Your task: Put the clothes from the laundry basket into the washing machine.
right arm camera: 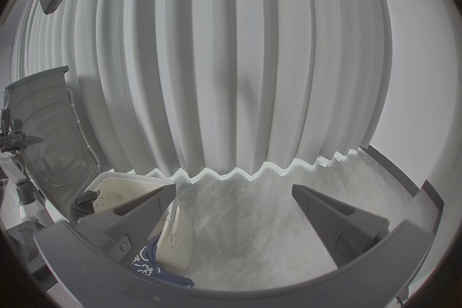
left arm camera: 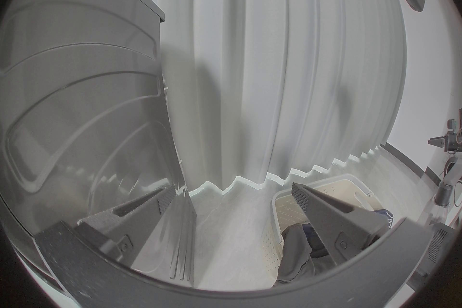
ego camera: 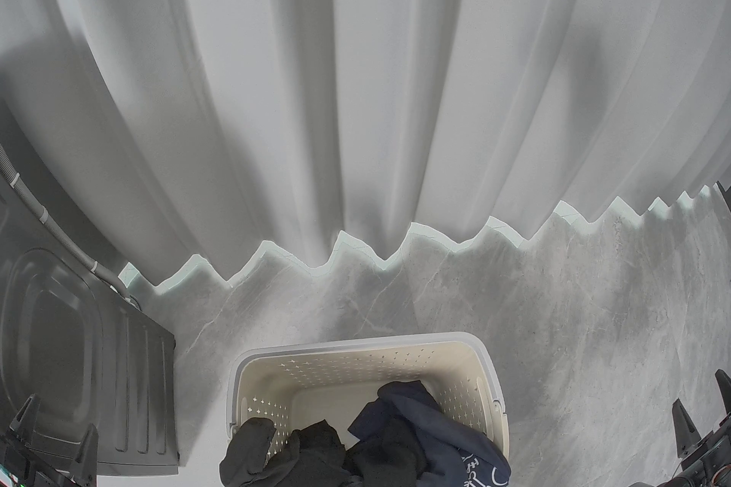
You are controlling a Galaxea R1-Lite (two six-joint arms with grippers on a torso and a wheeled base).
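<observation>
Two pincers: the left pincer [ego camera: 59, 428] sits low on the robot's left, right up against the washing machine [ego camera: 76, 351]. The right pincer [ego camera: 700, 401] sits low on the right over bare floor [ego camera: 609, 313], well apart from the basket.
Left pincer state: fingers [left arm camera: 332, 222] spread wide, nothing between them.
Right pincer state: same deal, spread wide and holding nothing.
One laundry basket [ego camera: 365, 345]: cream with perforated walls, standing on the floor between the two arms and just beside the washing machine.
Clothes [ego camera: 365, 447]: a dark heap in the near part of the basket. I can pick out at least two pieces, a black garment [ego camera: 304, 447] and a navy garment [ego camera: 434, 428] with some white print. Honestly can't tell if there are more under there.
One washing machine: dark grey, on the robot's left.
One hose [ego camera: 53, 230]: grey and ribbed, running along the machine's far edge.
One curtain [ego camera: 365, 93]: white and pleated, its zigzag hem reaching the floor behind the basket.
</observation>
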